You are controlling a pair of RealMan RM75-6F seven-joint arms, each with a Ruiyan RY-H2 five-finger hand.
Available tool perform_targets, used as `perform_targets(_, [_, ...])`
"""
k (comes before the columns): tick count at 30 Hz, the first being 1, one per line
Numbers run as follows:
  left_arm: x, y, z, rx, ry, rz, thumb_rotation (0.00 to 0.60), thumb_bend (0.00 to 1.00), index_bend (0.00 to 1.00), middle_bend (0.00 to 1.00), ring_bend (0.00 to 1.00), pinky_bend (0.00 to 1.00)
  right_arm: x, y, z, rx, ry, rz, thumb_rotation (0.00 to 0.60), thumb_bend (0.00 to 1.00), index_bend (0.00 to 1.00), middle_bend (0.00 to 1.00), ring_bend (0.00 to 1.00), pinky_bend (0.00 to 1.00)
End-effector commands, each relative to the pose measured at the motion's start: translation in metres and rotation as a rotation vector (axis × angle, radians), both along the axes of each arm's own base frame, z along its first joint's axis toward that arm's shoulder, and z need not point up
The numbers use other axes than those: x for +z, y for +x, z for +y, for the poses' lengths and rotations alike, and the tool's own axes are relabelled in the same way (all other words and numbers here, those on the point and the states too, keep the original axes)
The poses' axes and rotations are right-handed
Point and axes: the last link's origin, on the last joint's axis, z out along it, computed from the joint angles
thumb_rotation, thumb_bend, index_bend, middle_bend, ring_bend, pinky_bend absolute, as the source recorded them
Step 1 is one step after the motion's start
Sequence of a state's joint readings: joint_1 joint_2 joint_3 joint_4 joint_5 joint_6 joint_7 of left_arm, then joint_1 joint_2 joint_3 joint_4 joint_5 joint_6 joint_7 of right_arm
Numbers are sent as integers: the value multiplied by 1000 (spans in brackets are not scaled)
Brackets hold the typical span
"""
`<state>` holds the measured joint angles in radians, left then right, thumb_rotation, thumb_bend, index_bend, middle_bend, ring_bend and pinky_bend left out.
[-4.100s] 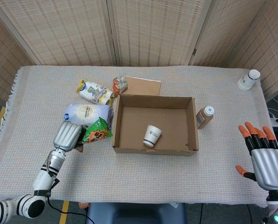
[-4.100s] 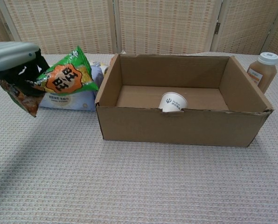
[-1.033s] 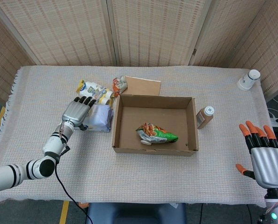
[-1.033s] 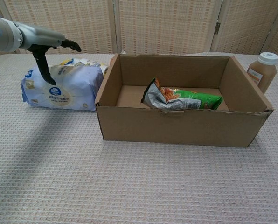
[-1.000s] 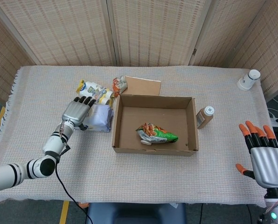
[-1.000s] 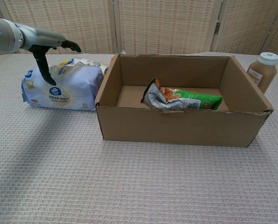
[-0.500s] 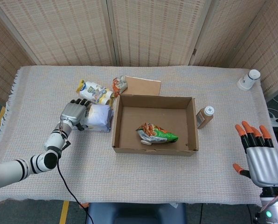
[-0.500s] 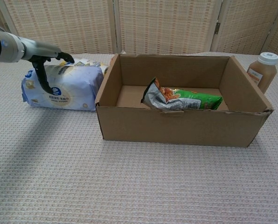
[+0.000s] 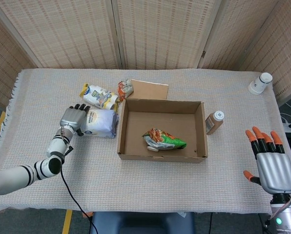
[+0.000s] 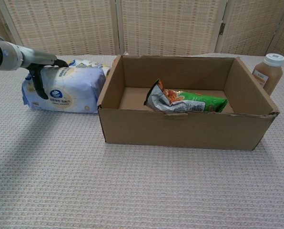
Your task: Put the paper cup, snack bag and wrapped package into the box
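Wrapping my left hand point(image 9: 73, 118) around the wrapped package point(image 9: 100, 123) beside the box point(image 9: 161, 155); my right hand point(image 9: 271, 163) hangs spread and empty.

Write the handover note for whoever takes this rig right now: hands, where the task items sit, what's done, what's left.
Left hand: on the left end of the wrapped package, fingers curled over its top; a firm grip cannot be confirmed.
Right hand: open, idle at the table's right edge, holding nothing.
Box: snack bag lies inside. The paper cup's end is visible under it in the head view.
Wrapped package: on the table, against the box's left wall.
Done: snack bag and paper cup boxed.
Left: lift the package into the box.
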<state>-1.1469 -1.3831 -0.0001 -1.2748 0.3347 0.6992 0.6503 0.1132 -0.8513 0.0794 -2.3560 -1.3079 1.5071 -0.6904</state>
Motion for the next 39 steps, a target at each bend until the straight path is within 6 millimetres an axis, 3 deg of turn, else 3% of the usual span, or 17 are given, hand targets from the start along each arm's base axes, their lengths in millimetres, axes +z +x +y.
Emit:
perform_targets(1, [-2,1,1,-18,24,-7,600,221,0,128,132,298,0,0,-1,-3,0,1,600,83,68,0,0,0])
perform_targets(3, [-2,1,1,-29,31,-3,600,249,19,229,215,359,0,0,-1,-5,0,1,600,83,68,0,0,0])
perform_targets(8, [-2,-1,-1,-40,44,7,600,309,222,443,390,512,-1,0,-1,-6,1,2,600,83,68,0,0,0])
perform_targets(13, [11,5,-1,-58,75,-3,600,330,349,537,455,564,0,-1,-2,-11,-1,-3,600,83,68,0,0,0])
perform_targets(20, [54,31,1,-121,149,-6,600,335,456,629,525,616,1,0,-2,-2,1,-10,600,84,68,0,0,0])
perform_targets(25, [86,60,0,-179,205,-9,600,338,474,647,540,631,3,0,0,7,3,-16,600,84,68,0,0,0])
perform_targets(30, [105,100,-2,-282,249,-11,600,337,483,654,547,635,4,0,1,11,5,-19,600,83,68,0,0,0])
perform_targets(34, [106,139,-7,-383,260,-41,600,338,484,654,548,636,5,0,1,8,4,-20,600,83,68,0,0,0])
perform_targets(39, [88,189,-23,-450,201,-158,600,338,486,656,548,640,2,-1,0,2,16,-17,600,83,68,0,0,0])
